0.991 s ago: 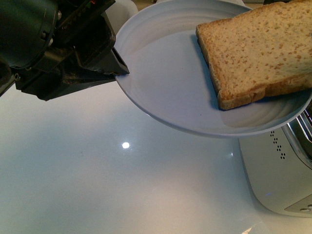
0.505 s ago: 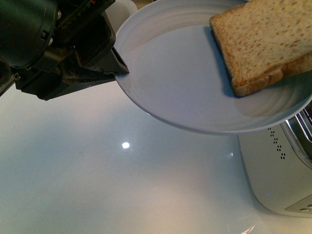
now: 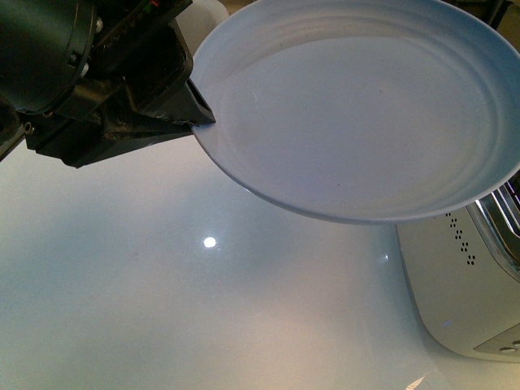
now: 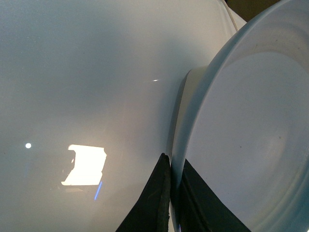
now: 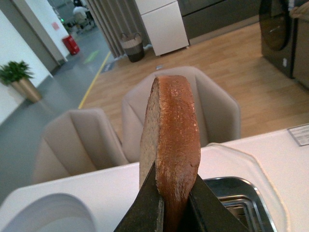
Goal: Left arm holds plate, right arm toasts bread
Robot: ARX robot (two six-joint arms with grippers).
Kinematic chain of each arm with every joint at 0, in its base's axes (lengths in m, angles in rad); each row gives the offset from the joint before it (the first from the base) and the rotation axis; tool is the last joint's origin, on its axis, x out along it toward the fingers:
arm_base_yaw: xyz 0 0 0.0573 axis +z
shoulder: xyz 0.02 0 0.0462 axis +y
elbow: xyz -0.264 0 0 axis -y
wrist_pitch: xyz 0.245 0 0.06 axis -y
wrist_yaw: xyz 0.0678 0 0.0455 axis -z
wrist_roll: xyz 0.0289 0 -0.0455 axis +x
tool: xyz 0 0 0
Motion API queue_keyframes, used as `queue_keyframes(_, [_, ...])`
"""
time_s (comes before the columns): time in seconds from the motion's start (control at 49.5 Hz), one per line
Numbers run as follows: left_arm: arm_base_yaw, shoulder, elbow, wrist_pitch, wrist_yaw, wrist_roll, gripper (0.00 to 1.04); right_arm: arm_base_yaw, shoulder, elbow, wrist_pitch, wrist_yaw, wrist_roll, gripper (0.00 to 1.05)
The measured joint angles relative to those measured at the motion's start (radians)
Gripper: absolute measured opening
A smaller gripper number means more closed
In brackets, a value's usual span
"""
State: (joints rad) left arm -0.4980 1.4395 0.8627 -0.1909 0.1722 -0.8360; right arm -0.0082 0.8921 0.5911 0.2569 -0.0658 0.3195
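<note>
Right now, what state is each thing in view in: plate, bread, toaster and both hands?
plate, empty, held by its rim above the table.
left hand, shut on the plate's rim.
bread, off the plate, held upright on edge, not in the toaster.
right hand, shut on the bread.
toaster, on the table; the part of the slot that shows holds no bread.
</note>
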Motion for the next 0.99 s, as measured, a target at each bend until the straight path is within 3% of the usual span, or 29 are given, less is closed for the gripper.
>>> queue_keyframes(0.404, [0.000, 0.000, 0.000, 0.000, 0.000, 0.000, 0.03, 0.058, 0.202, -0.120, 0.130, 0.148, -0.229, 0.04])
queue_keyframes(0.991, [0.000, 0.000, 0.000, 0.000, 0.000, 0.000, 0.03, 0.122, 0.417, -0.131, 0.248, 0.259, -0.288, 0.04])
